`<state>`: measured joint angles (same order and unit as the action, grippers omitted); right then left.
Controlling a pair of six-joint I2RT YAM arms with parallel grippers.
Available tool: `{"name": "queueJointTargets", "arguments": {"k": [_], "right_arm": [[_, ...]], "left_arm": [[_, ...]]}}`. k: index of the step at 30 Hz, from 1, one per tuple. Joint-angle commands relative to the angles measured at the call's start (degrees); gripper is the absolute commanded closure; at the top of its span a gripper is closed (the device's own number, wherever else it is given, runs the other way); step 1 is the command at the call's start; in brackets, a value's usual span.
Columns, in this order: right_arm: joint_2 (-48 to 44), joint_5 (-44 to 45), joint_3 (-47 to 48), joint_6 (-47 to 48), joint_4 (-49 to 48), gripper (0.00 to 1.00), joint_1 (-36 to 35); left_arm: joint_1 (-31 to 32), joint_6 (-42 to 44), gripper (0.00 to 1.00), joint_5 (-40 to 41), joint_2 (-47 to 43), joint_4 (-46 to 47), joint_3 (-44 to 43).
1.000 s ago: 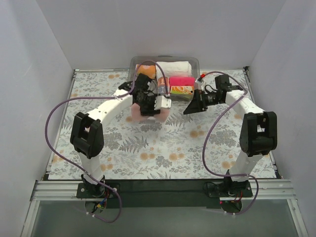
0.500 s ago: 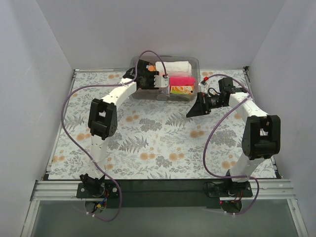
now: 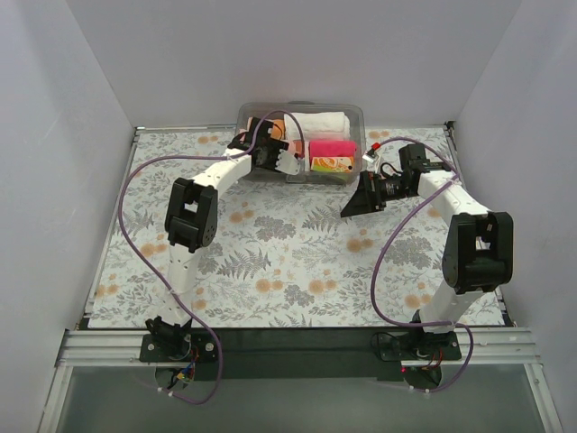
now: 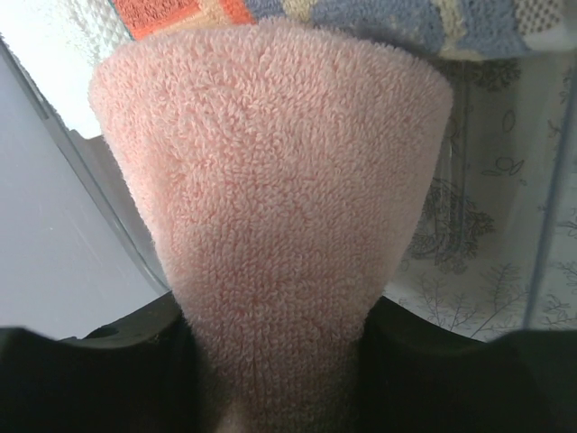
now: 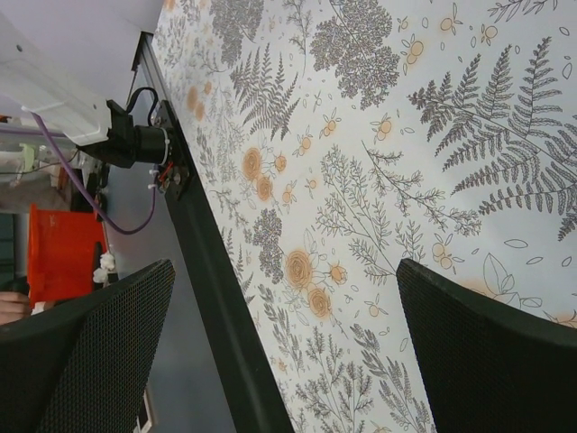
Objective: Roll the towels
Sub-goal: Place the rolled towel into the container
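- The left fingers (image 3: pixel 285 161) reach into the clear bin (image 3: pixel 357 118) at the worktop's (image 3: pixel 270 262) 12 o'clock. Only the wrist view shows them half closed, clamping the salmon-pink towel (image 4: pixel 270 198), with the patterned cloth (image 4: pixel 361 20) just beyond.
- The right fingers (image 3: pixel 355 201), at 2 o'clock, gape wide and empty.

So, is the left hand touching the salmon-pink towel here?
Touching. The left wrist view shows the left hand closed on the salmon-pink towel, with the terry pinched narrow between both dark fingers.

2 white arms (image 3: pixel 219 171) with black joint housings (image 3: pixel 192 215) — looping purple cables (image 3: pixel 135 176) — black mesh-textured fingers (image 5: pixel 90 361).
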<state>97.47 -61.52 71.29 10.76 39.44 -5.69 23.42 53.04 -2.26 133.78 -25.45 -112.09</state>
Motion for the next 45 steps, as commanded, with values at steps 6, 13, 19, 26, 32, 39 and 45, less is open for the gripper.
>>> {"name": "queueJointTargets", "arguments": {"k": [6,13,19,26,32,39,45], "right_arm": [[-2.11,-0.27,-0.53,0.92,0.46,0.02,0.07],[-1.23,-0.18,-0.54,0.92,0.46,0.01,0.07],[-1.06,-0.18,-0.45,0.84,0.46,0.02,0.07],[-0.88,-0.18,-0.71,0.92,0.37,0.02,0.07],[-0.7,-0.09,-0.8,0.84,0.29,0.02,0.07],[-0.53,0.26,-0.97,0.84,0.29,0.02,0.07],[-0.18,0.17,-0.62,0.57,0.29,0.02,0.07]], "left_arm": [[0.05,-1.69,1.0,-5.99,-0.36,-6.71,-2.25],[0.13,-8.9,1.0,-14.17,3.77,-10.58,-6.29],[-0.22,-9.26,1.0,-16.19,5.7,-10.14,-5.42],[-1.88,-10.76,1.0,-19.53,8.52,-14.09,-8.13],[-2.94,-10.76,0.98,-23.3,9.48,-18.75,-8.67],[-3.73,-13.39,0.79,-27.0,9.49,-20.95,-9.11],[-3.91,-14.54,0.6,-26.13,9.05,-21.31,-9.99]]}}
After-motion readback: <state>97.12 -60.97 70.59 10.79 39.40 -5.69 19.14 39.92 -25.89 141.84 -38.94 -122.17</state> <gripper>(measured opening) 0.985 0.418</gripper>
